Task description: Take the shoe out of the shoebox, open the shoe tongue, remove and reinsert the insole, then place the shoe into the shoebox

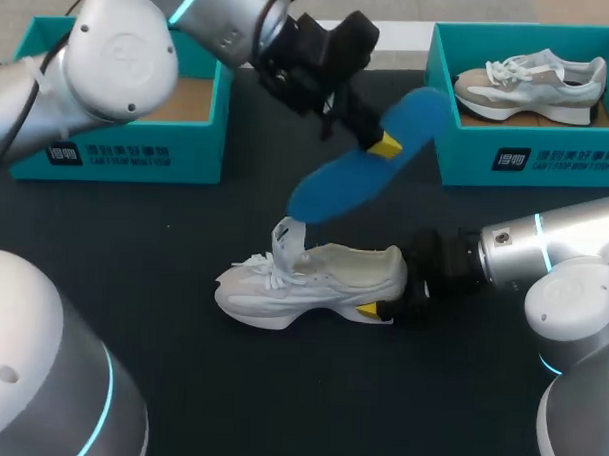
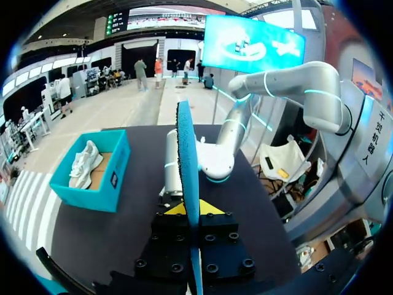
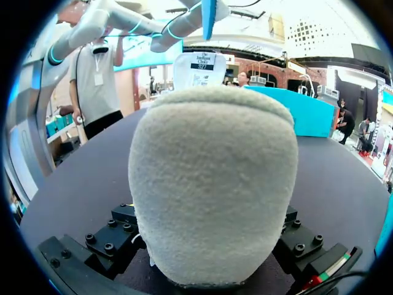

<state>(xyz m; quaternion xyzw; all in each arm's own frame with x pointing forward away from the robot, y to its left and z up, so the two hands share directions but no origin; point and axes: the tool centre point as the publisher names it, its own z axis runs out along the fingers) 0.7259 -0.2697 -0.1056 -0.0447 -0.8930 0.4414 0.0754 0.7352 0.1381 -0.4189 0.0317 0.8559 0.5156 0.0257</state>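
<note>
The black desk [image 1: 162, 283] carries two teal boxes along its far edge. The white shoe [image 1: 323, 279] stands on its sole mid-desk, outside both boxes, with its tongue [image 1: 288, 237] pulled up. My right hand [image 1: 382, 309] pinches the heel from behind. Above the shoe the blue insole [image 1: 352, 170] hangs tilted, its lower end near the tongue, pinched towards its upper end by my left hand [image 1: 384, 143]. The left shoebox [image 1: 137, 147] shows bare cardboard; the right shoebox [image 1: 527, 161] holds a second sneaker [image 1: 530, 84].
</note>
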